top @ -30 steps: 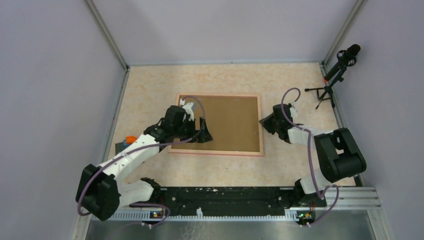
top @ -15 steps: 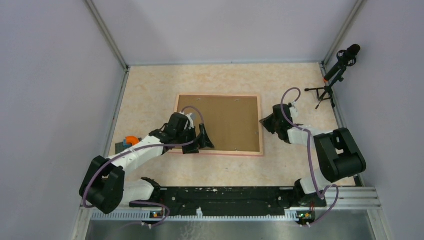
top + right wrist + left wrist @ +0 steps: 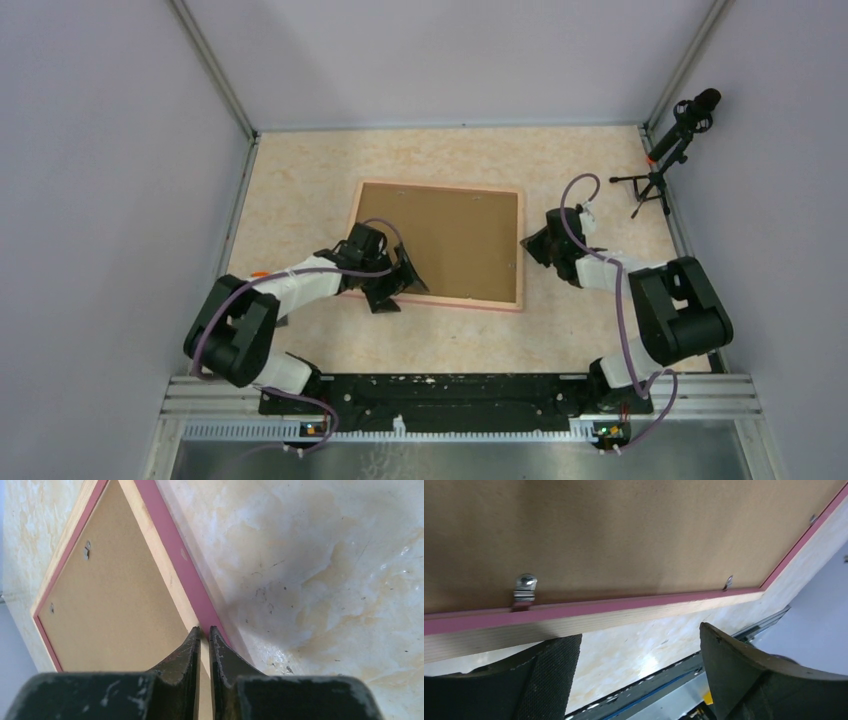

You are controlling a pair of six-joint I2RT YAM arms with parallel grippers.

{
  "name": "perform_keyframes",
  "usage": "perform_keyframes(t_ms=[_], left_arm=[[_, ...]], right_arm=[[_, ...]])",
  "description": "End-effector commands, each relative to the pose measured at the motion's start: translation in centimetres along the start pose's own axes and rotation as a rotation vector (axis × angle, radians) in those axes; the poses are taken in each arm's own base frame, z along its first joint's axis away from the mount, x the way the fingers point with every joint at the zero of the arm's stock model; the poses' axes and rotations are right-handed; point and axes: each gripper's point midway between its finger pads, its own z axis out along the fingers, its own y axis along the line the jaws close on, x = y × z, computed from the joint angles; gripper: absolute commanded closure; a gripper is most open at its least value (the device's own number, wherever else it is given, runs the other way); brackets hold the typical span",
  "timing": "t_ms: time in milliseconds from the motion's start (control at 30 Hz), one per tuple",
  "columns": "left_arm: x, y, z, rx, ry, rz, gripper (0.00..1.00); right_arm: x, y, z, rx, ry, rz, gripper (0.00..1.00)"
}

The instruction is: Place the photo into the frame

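there, on the worktop (image 3: pixel 300 190), the frame (image 3: pixel 440 186) was laid face down with the backing board (image 3: pixel 460 240) in it; the photo was not seen. the left tool (image 3: pixel 398 287) was spread wide at the near rail, nothing held; the right tool (image 3: pixel 527 245) was pinched shut at the right rail. a clip (image 3: pixel 525 587) could be snagged and the board lifted.

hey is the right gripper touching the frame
Cannot tell. In the right wrist view the tips of the right gripper overlap the rim of the frame; no gap shows, but pressing or hovering is unclear.
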Motion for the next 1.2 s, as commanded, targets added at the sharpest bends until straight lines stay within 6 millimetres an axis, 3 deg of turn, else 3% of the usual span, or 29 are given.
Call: perform_keyframes(t_ms=[0,167,267,333,467,533,633,800,933,1033,1167], left_arm=[[-3.4,1.7,2.2,-0.099,-0.057,-0.019,0.10],[-6.2,2.5,2.7,-0.146,-0.057,-0.036,0.14],[-8.0,3.7,2.4,-0.194,-0.079,-0.016,0.15],[-8.2,4.2,2.4,-0.199,-0.065,0.003,0.16],[-7.4,4.1,2.8,-0.164,-0.010,0.042,0.16],[-6.7,3.0,2.9,-0.092,0.049,0.109,0.11],[-6.1,1.9,2.5,-0.030,0.081,0.174,0.04],[-5.5,1.2,0.8,0.029,0.020,0.209,0.01],[-4.8,0.7,0.4,0.078,0.024,0.214,0.01],[-4.3,1.0,0.8,0.085,0.057,0.194,0.01],[-4.8,0.9,1.1,0.085,0.070,0.185,0.01]], right_arm=[[3.4,-5.2,-1.6,0.149,0.119,-0.101,1.00],[5.6,-7.8,-4.1,0.221,0.166,-0.256,1.00],[6.8,-7.9,-5.6,0.228,0.184,-0.367,1.00],[6.6,-7.6,-6.3,0.224,0.186,-0.428,1.00],[2.6,-5.4,-6.9,0.254,0.099,-0.583,0.54],[0.2,-4.7,-6.7,0.324,0.099,-0.619,0.29],[-1.9,-2.7,-5.3,0.297,0.179,-0.593,0.23],[-2.3,0.0,-1.3,0.227,0.328,-0.557,0.22],[-2.5,0.6,1.4,0.242,0.334,-0.539,0.25],[-1.7,-0.6,2.5,0.279,0.371,-0.519,0.45],[-0.2,-2.8,1.5,0.299,0.390,-0.475,0.72]])
